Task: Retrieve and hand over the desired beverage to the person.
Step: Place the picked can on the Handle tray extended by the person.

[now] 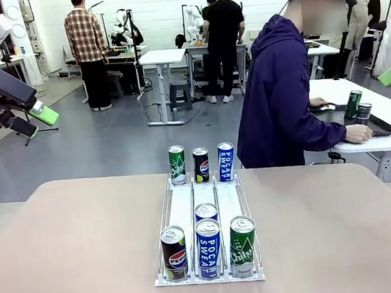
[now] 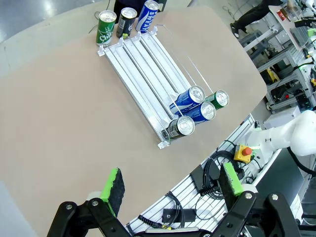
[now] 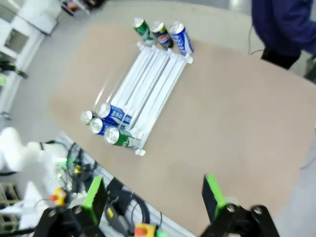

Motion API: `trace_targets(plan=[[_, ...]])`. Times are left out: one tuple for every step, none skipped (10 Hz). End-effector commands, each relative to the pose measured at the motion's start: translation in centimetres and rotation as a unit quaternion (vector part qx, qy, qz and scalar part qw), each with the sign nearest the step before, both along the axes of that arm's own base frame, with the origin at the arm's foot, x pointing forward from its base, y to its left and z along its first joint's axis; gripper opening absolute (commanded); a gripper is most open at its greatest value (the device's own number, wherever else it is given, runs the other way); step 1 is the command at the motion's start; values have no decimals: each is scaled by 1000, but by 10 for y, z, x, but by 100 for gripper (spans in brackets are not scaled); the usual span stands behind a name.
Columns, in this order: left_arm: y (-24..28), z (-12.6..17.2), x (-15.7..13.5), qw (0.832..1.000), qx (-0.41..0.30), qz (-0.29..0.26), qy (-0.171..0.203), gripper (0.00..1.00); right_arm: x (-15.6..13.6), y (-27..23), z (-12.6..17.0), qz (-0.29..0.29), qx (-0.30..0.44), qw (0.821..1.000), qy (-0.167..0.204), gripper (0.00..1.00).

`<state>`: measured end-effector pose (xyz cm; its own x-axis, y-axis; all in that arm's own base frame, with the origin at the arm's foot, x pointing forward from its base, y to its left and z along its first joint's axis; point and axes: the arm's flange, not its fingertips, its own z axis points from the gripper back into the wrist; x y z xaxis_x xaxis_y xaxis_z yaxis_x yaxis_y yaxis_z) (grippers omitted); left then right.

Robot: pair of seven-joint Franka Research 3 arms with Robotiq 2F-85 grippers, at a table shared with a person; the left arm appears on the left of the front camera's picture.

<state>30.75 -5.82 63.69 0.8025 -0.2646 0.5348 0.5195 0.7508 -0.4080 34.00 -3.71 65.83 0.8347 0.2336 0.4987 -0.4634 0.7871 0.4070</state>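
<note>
You have both the left gripper and right gripper spread wide and empty above the table, with the cans in the clear rack and the person turned away at its far side.

Grey floor spreads to a white back wall. White tables and a stool stand mid-room. Another white table sits right. Even, bright indoor light throughout.
</note>
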Motion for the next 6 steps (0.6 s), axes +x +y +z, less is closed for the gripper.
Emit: trace_targets(plan=[[1,0,0,1000,-2,-4,1,100,-19,-2,-5,-28,39,999,-9,100],[1,0,0,1000,-2,-4,1,100,-23,-4,0,-27,45,999,-7,100],[1,0,0,1000,-2,-4,1,100,-24,-1,4,-31,38,999,7,100],[1,0,0,1000,-2,-4,1,100,-18,-11,3,-22,20,1000,-5,100],[1,0,0,1000,-2,-4,1,100,-18,-11,3,-22,20,1000,-5,100],[1,0,0,1000,-2,-4,1,100,-18,-11,3,-22,20,1000,-5,100]])
